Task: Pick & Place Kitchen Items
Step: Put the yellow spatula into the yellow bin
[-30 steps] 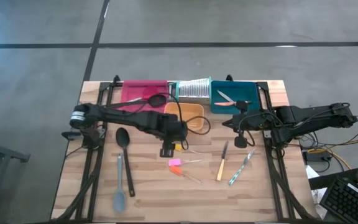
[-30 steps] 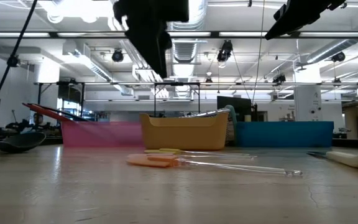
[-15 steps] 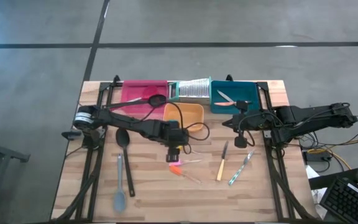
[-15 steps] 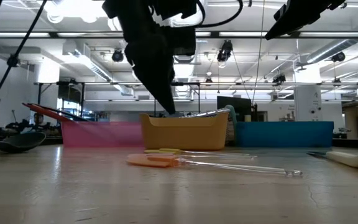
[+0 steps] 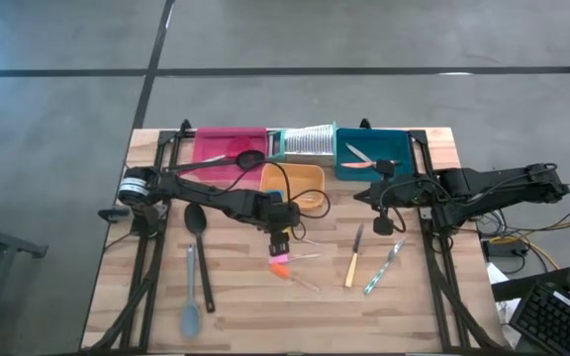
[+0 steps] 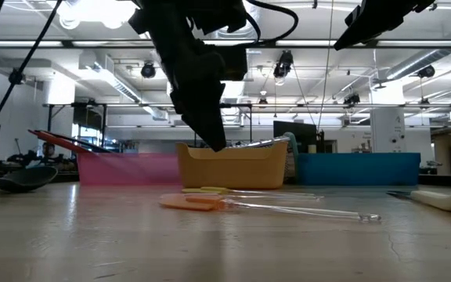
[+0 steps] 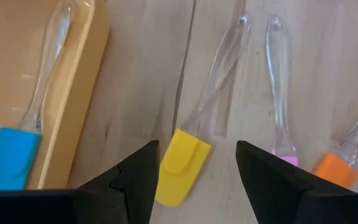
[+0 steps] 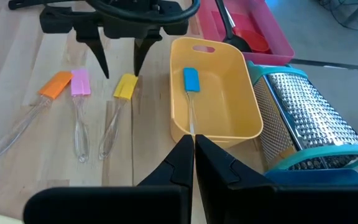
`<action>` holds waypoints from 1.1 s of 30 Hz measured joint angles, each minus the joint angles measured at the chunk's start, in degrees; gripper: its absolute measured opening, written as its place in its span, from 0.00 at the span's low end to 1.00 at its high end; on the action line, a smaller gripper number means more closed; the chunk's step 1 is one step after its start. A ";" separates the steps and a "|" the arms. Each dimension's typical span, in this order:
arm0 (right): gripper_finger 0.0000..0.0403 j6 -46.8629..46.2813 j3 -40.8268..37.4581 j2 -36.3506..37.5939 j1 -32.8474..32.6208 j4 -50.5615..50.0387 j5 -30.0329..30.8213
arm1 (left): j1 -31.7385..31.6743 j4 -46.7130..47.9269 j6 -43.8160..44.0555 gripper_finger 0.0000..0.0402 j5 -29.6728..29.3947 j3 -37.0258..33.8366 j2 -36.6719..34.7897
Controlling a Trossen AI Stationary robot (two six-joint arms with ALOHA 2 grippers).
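High view: wooden slatted surface with three trays along the far edge; the pink rectangular tray at 11 o'clock holds a black ladle, the orange rectangular tray sits at centre, the teal rectangular tray at 1 o'clock holds a small knife. Judged partly done: loose on the surface are a black long-handled spoon and a grey-blue long-handled spoon at 8 o'clock, a wood-handled knife and a green-handled knife at 4 o'clock, and small spatulas near centre. Left tool hangs over those spatulas; right tool waits at 3 o'clock, above the knives. Low view: an orange-headed clear-handled spatula lies flat in front of the orange tray, a dark arm above it and not touching. Left wrist view: left tool's fingers stand well apart, holding nothing, straddling the yellow-headed clear-handled spatula without visible contact; a pink-headed clear-handled spatula lies just beside. A blue-headed clear-handled spatula already rests in the orange tray. Right wrist view: right tool's fingers are pressed together, empty; a silver ribbed grater stands between the orange and teal trays.
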State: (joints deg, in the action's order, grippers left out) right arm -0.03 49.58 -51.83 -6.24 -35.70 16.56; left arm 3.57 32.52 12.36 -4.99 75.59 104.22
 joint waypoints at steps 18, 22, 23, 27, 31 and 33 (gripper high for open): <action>0.02 0.00 0.02 -0.02 -0.02 0.60 0.00 | -0.19 -1.59 -0.34 0.54 -0.78 -1.48 7.80; 0.02 0.01 0.02 -0.02 -0.02 0.52 0.00 | -0.31 -1.72 -0.31 0.54 -1.78 -1.20 10.08; 0.02 0.02 0.02 -0.02 -0.02 0.50 -0.02 | -0.33 -1.72 -0.29 0.54 -1.72 -1.20 10.50; 0.02 0.02 0.02 -0.02 -0.02 0.50 -0.02 | -0.35 -2.08 -0.35 0.54 -1.83 -1.38 11.02; 0.02 0.02 0.02 -0.02 -0.02 0.54 0.00 | -0.33 -3.27 -3.71 0.52 -3.35 -1.55 10.81; 0.02 0.02 0.02 -0.02 -0.02 0.55 0.00 | -0.37 -3.88 -5.66 0.49 -3.20 -1.55 10.82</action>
State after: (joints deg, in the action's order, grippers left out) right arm -0.01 49.60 -51.86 -6.26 -35.16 16.56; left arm 3.20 28.64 6.70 -8.19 74.04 115.04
